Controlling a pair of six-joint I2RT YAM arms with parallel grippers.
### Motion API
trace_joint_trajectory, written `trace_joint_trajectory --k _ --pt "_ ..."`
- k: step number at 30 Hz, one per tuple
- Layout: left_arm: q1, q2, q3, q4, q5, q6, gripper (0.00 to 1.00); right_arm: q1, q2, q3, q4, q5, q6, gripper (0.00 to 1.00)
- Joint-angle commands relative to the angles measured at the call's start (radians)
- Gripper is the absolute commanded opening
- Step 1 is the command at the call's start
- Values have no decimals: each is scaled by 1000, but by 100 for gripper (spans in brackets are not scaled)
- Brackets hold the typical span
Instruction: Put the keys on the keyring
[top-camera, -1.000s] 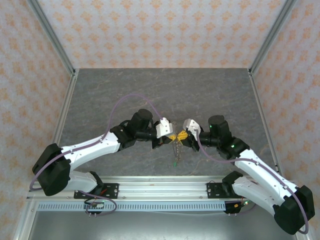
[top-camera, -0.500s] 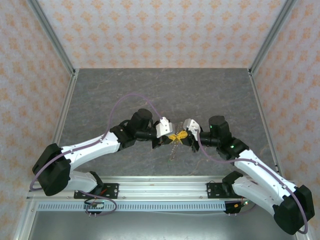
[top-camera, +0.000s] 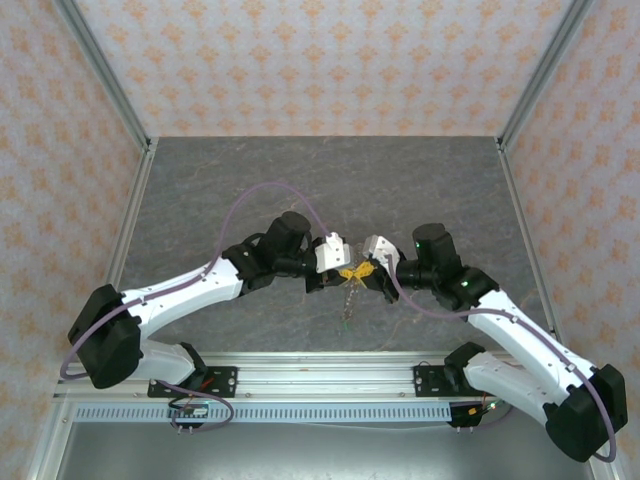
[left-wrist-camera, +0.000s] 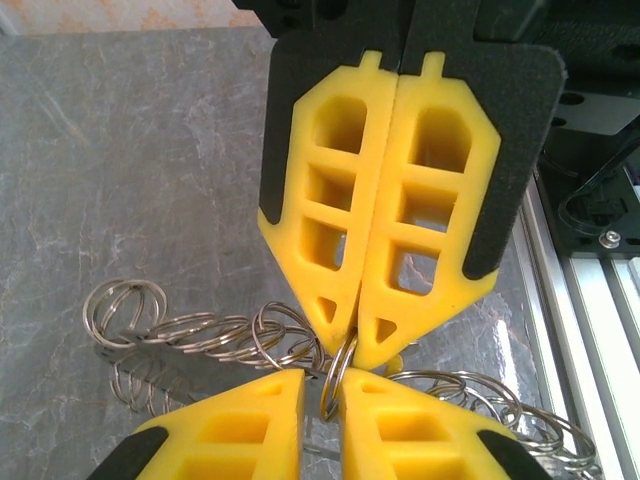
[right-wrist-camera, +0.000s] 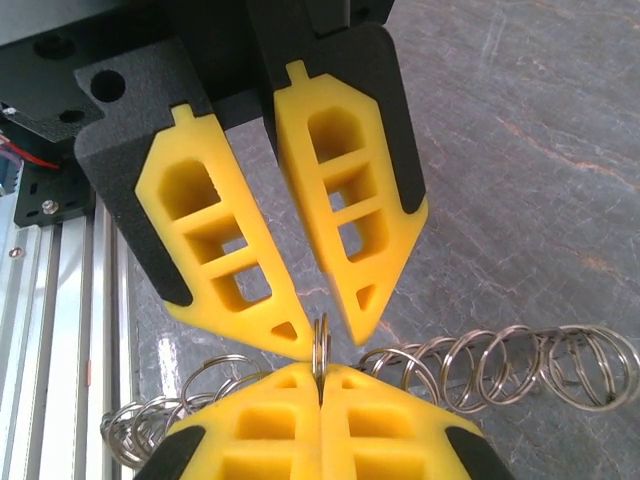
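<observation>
Meeting tip to tip above the worktop (top-camera: 210, 190), midway between its left and right edges and nearer the near edge than the far one, the two arms share the keyring (right-wrist-camera: 480, 365), which here reads as a string of linked silver wire rings. The right pincer (right-wrist-camera: 320, 370) is clenched, its yellow pads (right-wrist-camera: 385, 425) flat together on the rim of one ring, so that ring stands edge-up and fixed. The left pincer (right-wrist-camera: 328, 338) is released: its tips stand slightly apart, one on each side of that same ring, straddling it without squeezing. That split makes sense, I judge: one side anchors the ring while the other is free to re-grip or pry at its coil so a key can be fed on. The remaining rings trail off to either side of the pincers. The keys themselves are too small to make out among the wire.
</observation>
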Motion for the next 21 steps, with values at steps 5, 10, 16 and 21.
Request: trace_joint_trajectory --k 5,10,16,21 --pt "-7 11 29 -41 -10 26 0 30 10 68 6 -24 -32 0" --pt "-7 -2 14 -22 -4 16 0 32 -20 54 10 14 -32 6" --pt "12 -55 -60 129 40 -63 0 25 -43 -43 10 89 -56 15" --pt "27 -59 -70 185 101 -95 0 21 -48 -115 132 62 22 16"
